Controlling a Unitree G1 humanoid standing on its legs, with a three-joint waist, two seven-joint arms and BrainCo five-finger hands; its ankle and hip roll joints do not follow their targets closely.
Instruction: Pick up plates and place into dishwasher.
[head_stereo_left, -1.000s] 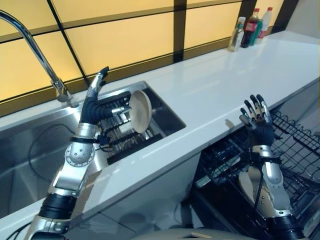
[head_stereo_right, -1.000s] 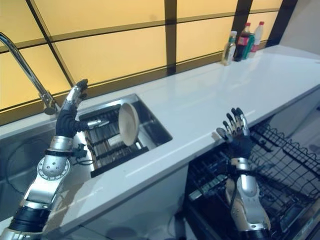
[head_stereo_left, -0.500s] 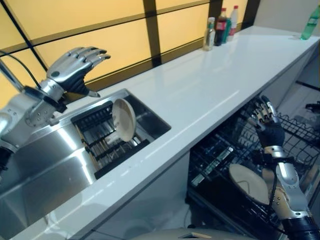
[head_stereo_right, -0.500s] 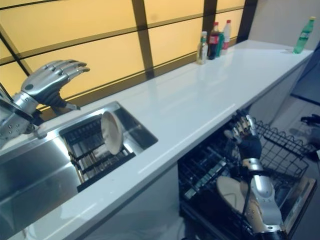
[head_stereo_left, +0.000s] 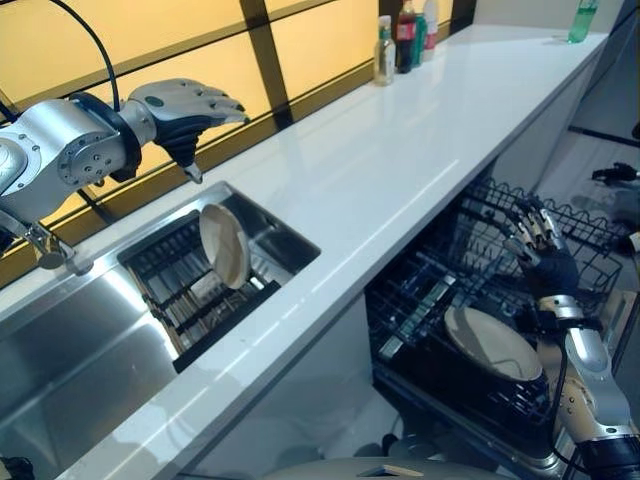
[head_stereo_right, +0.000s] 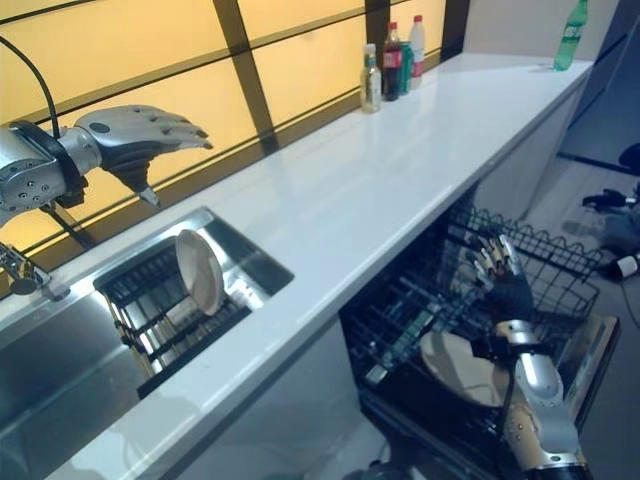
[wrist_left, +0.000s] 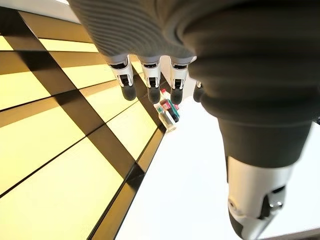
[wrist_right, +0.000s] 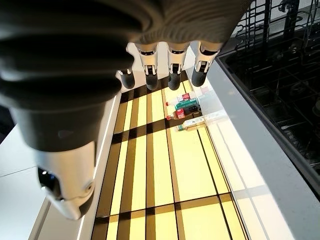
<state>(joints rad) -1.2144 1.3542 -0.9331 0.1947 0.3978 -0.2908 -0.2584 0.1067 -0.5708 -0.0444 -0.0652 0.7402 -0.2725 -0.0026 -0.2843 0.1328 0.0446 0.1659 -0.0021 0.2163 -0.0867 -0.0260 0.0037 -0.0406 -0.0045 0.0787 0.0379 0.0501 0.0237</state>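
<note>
Two round cream plates: plate in dishwasher (head_stereo_left: 492, 343), plate in sink rack (head_stereo_left: 223, 245)

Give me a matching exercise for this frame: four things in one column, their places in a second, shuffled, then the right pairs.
Things
1. upright plate
2. flat plate
3. left hand
4. bottles

Places
A. in the dishwasher's lower rack
B. at the counter's far end, by the window
C. in the sink rack
D. raised above the sink, open

Pairs: 1-C, 2-A, 3-D, 4-B
</note>
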